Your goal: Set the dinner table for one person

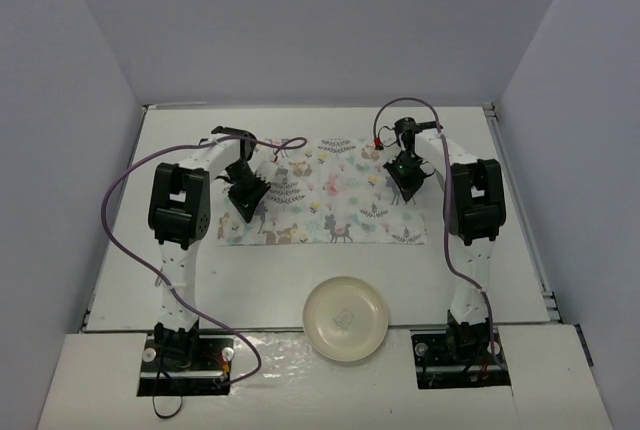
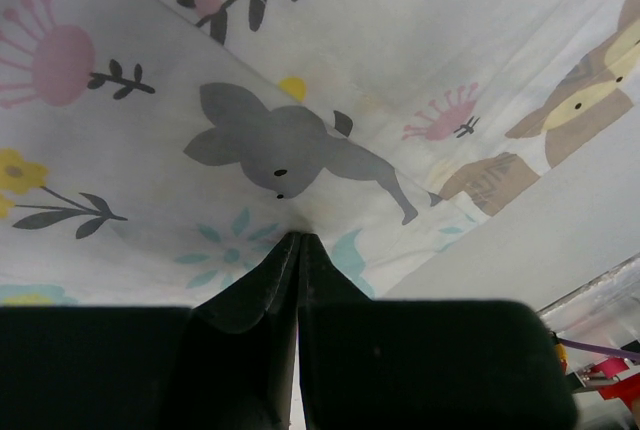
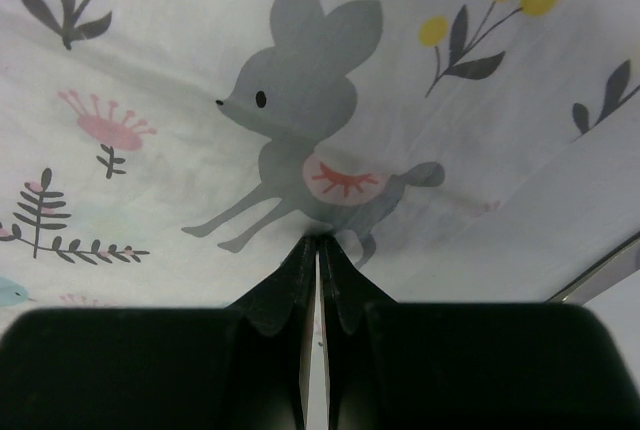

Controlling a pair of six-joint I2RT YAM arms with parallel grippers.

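- We saw the big white tabletop (image 1: 280, 275) under everything. It filled most of the top view, and both arms stood at its near edge.
- The placemat (image 1: 330, 200) with the little animals lay in the middle of the tabletop, a bit toward the far side.
- The left fingers (image 2: 296, 250) were squeezed shut on the cloth near the mat's left edge. The cloth bunched up at their tips.
- The right fingers (image 3: 316, 250) were squeezed shut on the cloth too, close to the middle of the mat's right edge, by a gray animal picture.
- A round plate (image 1: 345, 318) sat at the near edge of the tabletop, between the two arm bases and apart from the mat.
- We thought the job right then was getting the mat flat and straight.
- To do it well, both arms should pull gently apart together, so the cloth goes smooth but does not slip out.
- They should keep the mat low, line its long side up with the tabletop's edge, and only then let go.
- The mat should end up with room for the plate on top.
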